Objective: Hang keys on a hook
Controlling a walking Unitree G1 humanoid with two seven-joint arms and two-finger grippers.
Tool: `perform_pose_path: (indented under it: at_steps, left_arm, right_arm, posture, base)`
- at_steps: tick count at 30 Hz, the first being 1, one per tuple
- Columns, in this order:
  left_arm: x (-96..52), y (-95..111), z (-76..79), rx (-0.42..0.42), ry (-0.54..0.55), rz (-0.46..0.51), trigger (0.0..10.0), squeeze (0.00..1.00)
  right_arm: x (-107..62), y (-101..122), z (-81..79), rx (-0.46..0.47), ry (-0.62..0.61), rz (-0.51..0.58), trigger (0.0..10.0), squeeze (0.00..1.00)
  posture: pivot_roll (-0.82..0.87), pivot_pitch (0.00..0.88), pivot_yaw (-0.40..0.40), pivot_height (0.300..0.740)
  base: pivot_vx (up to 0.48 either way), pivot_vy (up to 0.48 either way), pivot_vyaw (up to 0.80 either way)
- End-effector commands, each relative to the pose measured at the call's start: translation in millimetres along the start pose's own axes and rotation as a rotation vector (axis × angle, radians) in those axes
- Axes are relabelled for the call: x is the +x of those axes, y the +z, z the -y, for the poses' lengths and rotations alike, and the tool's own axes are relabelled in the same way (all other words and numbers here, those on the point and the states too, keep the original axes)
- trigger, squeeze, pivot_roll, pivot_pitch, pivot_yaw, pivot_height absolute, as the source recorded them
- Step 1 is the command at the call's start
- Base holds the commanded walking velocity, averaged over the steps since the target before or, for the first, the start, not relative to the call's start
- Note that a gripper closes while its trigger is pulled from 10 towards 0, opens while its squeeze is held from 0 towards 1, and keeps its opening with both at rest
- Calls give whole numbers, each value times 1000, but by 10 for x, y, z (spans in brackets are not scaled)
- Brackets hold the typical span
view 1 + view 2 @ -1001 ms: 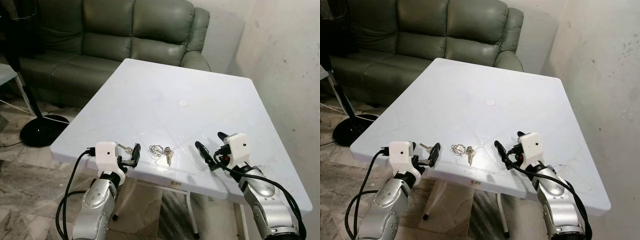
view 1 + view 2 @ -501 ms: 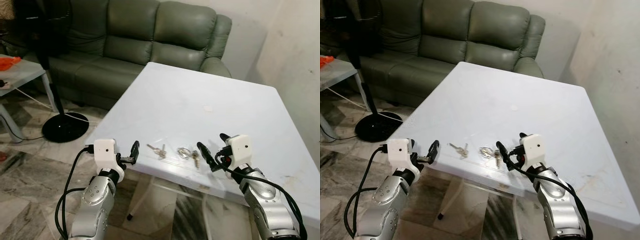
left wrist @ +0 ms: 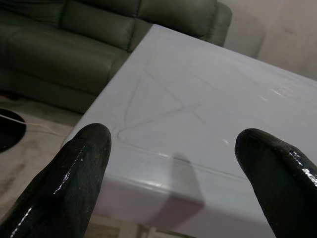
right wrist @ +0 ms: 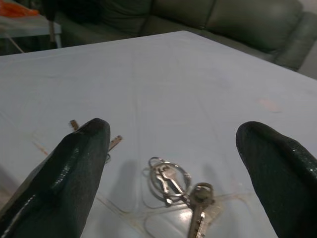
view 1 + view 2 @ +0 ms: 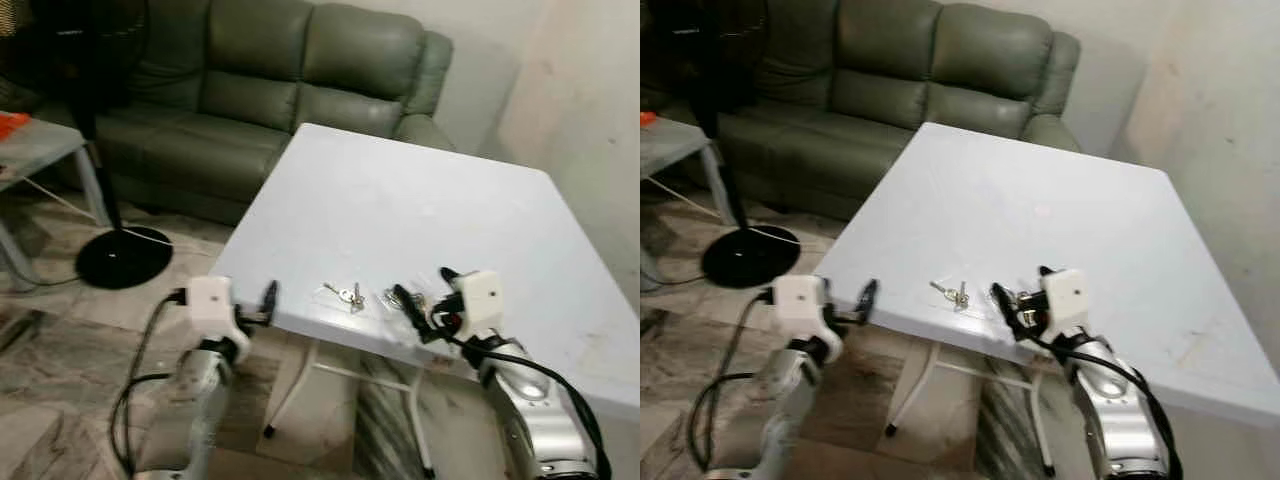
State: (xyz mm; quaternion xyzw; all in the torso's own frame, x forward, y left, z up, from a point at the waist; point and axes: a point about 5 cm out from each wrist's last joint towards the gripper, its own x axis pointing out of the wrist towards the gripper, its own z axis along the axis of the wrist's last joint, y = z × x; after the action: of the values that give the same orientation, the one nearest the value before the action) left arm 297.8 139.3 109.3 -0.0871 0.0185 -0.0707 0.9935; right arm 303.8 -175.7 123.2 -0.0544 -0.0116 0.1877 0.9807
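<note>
Two sets of keys lie near the front edge of the white table (image 5: 430,200): a small pair of keys (image 5: 350,294) and a key ring with keys (image 5: 391,296). My right gripper (image 5: 421,284) hovers open just to the right of the key ring. In the right wrist view the ring (image 4: 170,177) and its brass key (image 4: 200,196) lie between the spread fingers (image 4: 74,163). My left gripper (image 5: 268,297) is open, held off the table's front left corner. The left wrist view looks across that corner (image 3: 148,148) between its fingers (image 3: 79,168).
A green leather sofa (image 5: 280,70) stands behind the table. A black fan stand (image 5: 122,257) and a small side table (image 5: 40,145) are on the left over marble floor. A pale wall (image 5: 590,110) runs along the table's right side.
The camera has shifted left, so the table and keys sit further right in view. My left gripper is now off the table corner; my right gripper is closer to the key ring.
</note>
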Motion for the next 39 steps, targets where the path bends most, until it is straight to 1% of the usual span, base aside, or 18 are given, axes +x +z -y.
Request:
perform_pose_path:
  at_steps: [1,5,8,9,10,12,18,22,25,30,34,35,39]
  left_arm:
    - [17,-21,102,-6,-25,-9,10000,0]
    - [22,-17,97,-9,-22,-7,10000,0]
    - [25,-10,85,8,-14,-5,10000,0]
    - [27,-15,82,-19,-8,-6,10000,0]
    - [29,-15,82,-23,-7,-7,10000,0]
    - [32,-1,83,1,-13,5,10000,0]
    - [23,-35,134,-11,-42,-17,10000,0]
    - [18,-43,147,13,-53,-17,10000,0]
    - [22,-44,154,14,-58,-18,10000,0]
    - [20,-49,178,19,-76,-20,10000,0]
    - [14,-40,247,30,-124,-14,10000,0]
    - [12,-34,281,32,-147,-11,10000,0]
    - [4,-26,330,40,-177,-9,10000,0]
  right_arm:
    - [-26,24,70,-7,-24,0,10000,0]
    - [-24,28,69,-7,-24,1,10000,0]
    - [-23,31,69,-7,-25,1,10000,0]
    - [-22,31,69,-7,-25,1,10000,0]
    - [-21,33,70,-8,-25,1,10000,0]
    - [-21,33,72,-6,-26,1,10000,0]
    - [-23,30,90,-2,-40,-3,10000,0]
    - [-13,37,92,-6,-38,-3,10000,0]
    - [-9,39,105,-22,-54,-10,10000,0]
    - [5,37,87,-15,-50,-15,10000,0]
    - [38,26,69,-40,-77,-39,10000,0]
    - [56,28,53,-42,-76,-42,10000,0]
    - [95,46,10,-51,-57,-34,10000,0]
  posture:
    - [30,64,-110,740]
    - [30,63,-111,740]
    - [30,63,-111,740]
    - [28,62,-110,740]
    - [29,62,-111,740]
    - [30,62,-110,740]
    - [32,59,-109,740]
    - [33,55,-110,740]
    - [33,52,-111,740]
    - [31,46,-109,740]
    - [31,42,-108,740]
    - [32,40,-107,740]
    - [30,39,-102,740]
  base:
    - [0,446,0]
    - [0,446,0]
    - [0,420,0]
    - [0,0,0]
    - [0,0,0]
    - [0,0,0]
    - [0,0,0]
    - [0,0,0]
    - [0,0,0]
    - [0,0,0]
    - [0,0,0]
    - [0,0,0]
    - [0,0,0]
